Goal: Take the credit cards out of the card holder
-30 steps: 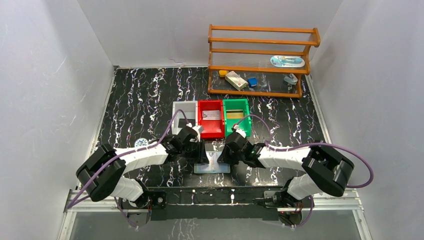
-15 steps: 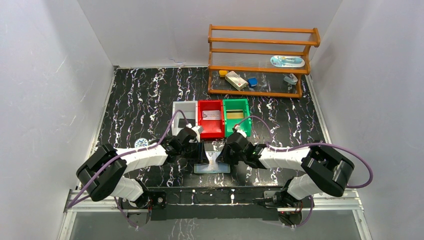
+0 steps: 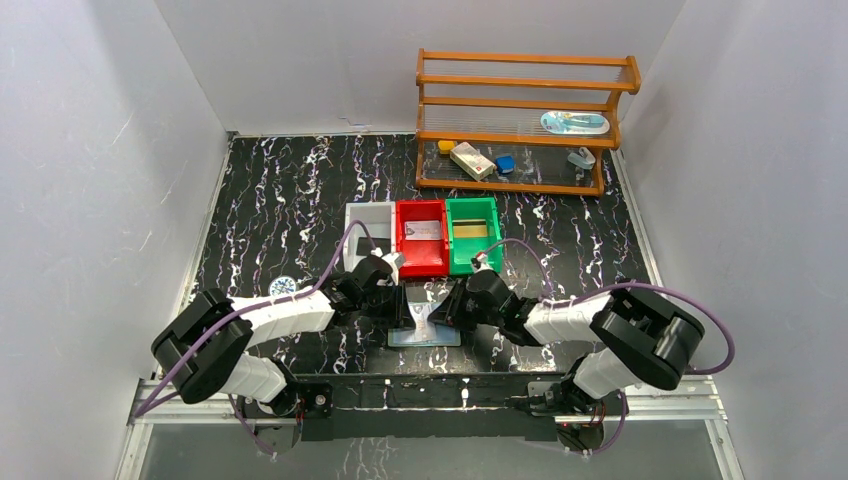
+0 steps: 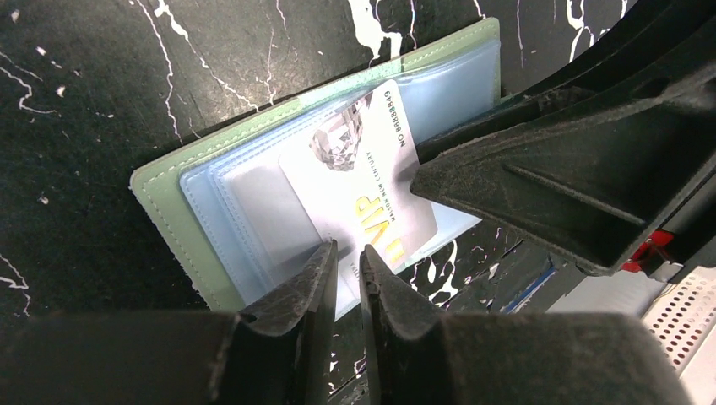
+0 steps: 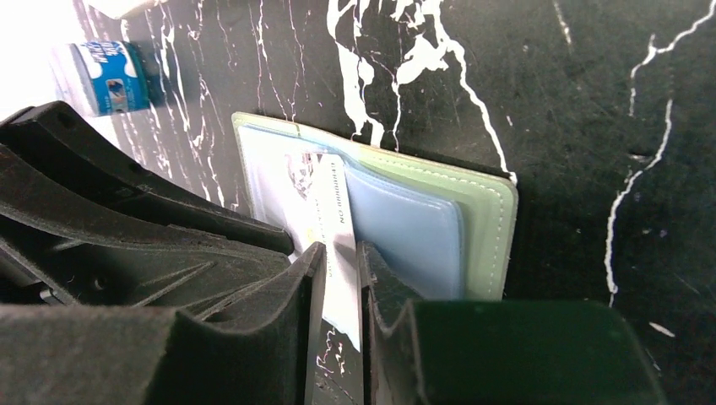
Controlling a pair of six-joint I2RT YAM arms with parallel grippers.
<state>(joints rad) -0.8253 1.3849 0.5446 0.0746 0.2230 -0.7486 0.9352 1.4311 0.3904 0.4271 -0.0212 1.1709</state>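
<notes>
The right gripper [image 5: 339,261] stands slightly open at a glossy VIP card [image 4: 363,169] jutting from the stitched grey-green card holder [image 4: 169,211]. The left gripper [image 4: 348,261] sits nearly closed at its edge, grip unclear.

bins [image 3: 403,240] just behind card holder [image 3: 443,338], tin [image 3: 282,286] left

Both arms reach inward, low and nearly flat, wrists almost meeting in the middle! The left arm [image 3: 285,312] stretches to the right with its elbow folded back near its base, and the right arm [image 3: 565,318] mirrors it. The left gripper [image 4: 346,274] points down, fingers drawn together to a bare slit. The right gripper [image 5: 339,278] stands slightly open at a card [image 5: 329,211], not yet clamping it.
</notes>
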